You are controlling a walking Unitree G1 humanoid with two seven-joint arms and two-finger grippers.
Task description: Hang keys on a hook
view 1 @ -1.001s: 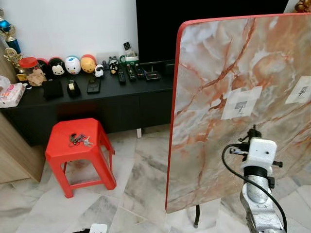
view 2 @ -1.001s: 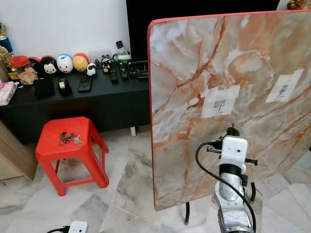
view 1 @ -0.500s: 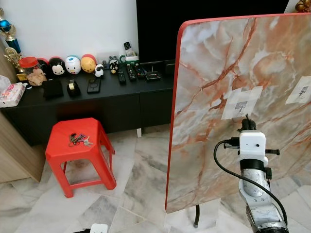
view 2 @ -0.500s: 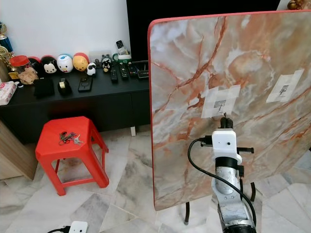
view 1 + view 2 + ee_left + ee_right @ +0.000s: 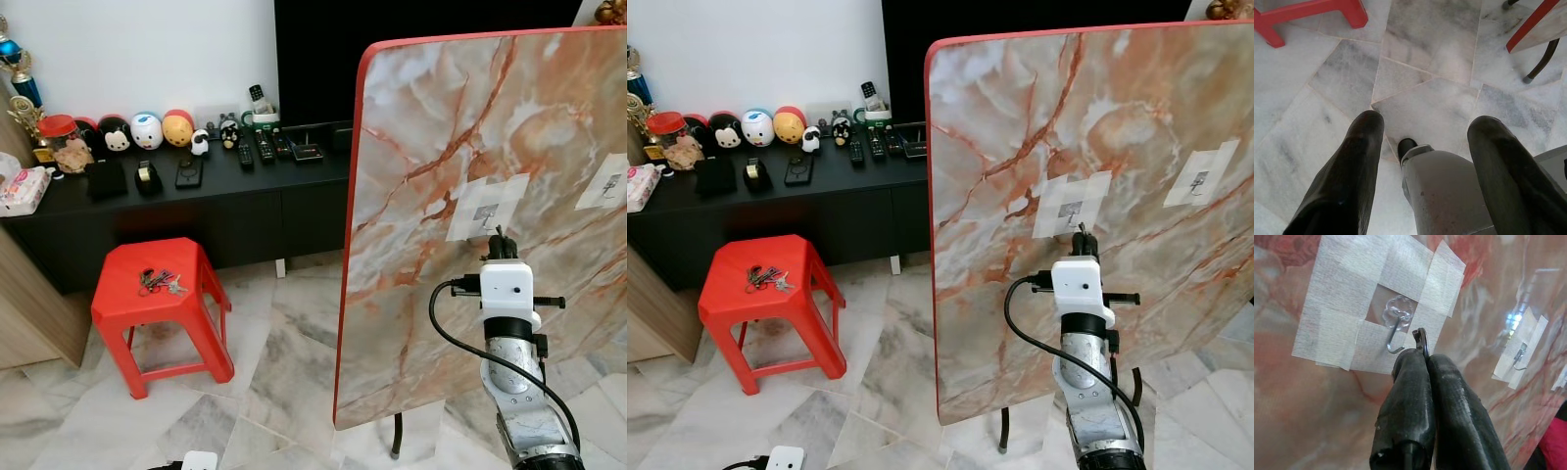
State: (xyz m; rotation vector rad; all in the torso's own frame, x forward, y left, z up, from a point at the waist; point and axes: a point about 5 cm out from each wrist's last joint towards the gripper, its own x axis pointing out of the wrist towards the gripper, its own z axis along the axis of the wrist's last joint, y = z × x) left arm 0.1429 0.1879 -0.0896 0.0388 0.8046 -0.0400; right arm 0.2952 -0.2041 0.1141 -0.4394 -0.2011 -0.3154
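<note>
The right end effector (image 5: 1422,357) was clenched on a key ring (image 5: 1421,339), sitting just at four o'clock of the hook (image 5: 1396,328) taped to the marble board (image 5: 441,117). Judged nearly there: ring not yet over the hook. Left end effector (image 5: 1425,147) hung released.

Three taped hooks sit on the tilted marble tabletop (image 5: 441,117): one hook, a second hook (image 5: 1396,328) and a third hook. One red stool (image 5: 162,294) carries one bunch of keys (image 5: 159,282).
</note>
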